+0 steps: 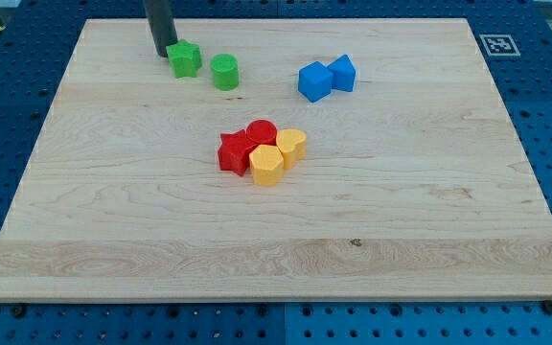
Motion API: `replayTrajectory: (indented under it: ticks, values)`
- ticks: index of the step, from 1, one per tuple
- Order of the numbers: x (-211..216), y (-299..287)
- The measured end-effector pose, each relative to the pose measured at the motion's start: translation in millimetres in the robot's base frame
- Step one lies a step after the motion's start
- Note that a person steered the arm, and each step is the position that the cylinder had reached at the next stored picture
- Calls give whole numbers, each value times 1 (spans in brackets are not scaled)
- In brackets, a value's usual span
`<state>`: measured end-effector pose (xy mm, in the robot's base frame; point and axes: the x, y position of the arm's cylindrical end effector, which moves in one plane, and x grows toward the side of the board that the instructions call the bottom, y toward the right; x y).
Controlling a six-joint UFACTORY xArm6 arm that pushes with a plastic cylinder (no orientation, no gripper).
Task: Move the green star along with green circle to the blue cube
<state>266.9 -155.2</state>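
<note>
A green star (186, 58) lies near the view's top left of the wooden board (401, 211). A green circle (224, 72) stands just to its right, a small gap between them. Two blue blocks lie further right: a blue cube (313, 81) and a second blue block (342, 73) touching it. My tip (164, 54) rests on the board at the green star's left edge, touching or almost touching it. The rod rises out of the view's top.
A cluster sits mid-board: a red star (233, 151), a red circle (262, 133), a yellow hexagon (267, 165) and a yellow heart-like block (291, 145), all touching. A marker tag (495, 44) lies off the board's top right corner.
</note>
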Motion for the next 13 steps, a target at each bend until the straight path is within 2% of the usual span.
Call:
replayTrajectory:
  ticks: [3,6,8,11,13]
  values:
    - [25,10]
    - [25,28]
    - [27,-12]
    - [38,4]
    - [51,37]
